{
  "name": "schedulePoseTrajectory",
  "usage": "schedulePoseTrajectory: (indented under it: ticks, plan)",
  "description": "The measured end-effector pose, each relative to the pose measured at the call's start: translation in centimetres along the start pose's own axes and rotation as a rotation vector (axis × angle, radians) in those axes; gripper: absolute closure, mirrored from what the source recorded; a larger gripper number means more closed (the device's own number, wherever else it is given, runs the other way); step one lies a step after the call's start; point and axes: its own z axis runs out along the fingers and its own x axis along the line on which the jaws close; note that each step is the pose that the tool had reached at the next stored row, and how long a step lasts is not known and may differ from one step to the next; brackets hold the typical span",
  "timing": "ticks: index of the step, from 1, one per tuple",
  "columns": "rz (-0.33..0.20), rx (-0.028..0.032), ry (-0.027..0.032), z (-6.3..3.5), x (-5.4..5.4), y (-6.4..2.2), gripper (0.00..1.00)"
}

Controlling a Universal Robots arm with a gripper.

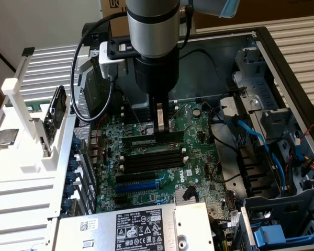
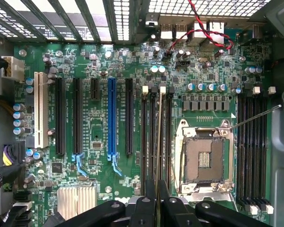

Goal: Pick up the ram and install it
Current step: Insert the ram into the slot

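Black letters that looked like "UK" stood on the cardboard box. The black label on the silver metal box bore white print, too small to read.

Green mobo: PCB w/ semi-gloss lacquer. The ram: dk-green board, duller finish. Blue slot: glossy plastic. Heatsink: bare finned metal, bright. Gripper: matt blk, smooth. Arm sleeve: silver metal, satin sheen. Rack: matt white plastic. Case wall: dull grey sheet metal. PSU: grey metal w/ blk printed sticker.
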Motion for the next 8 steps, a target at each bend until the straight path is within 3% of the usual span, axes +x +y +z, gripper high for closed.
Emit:
schedulePoseTrajectory:
  ticks: [8]
  plan:
    - [0.0,0.0,0.0002,0.0,0.01,0.06,0.87]
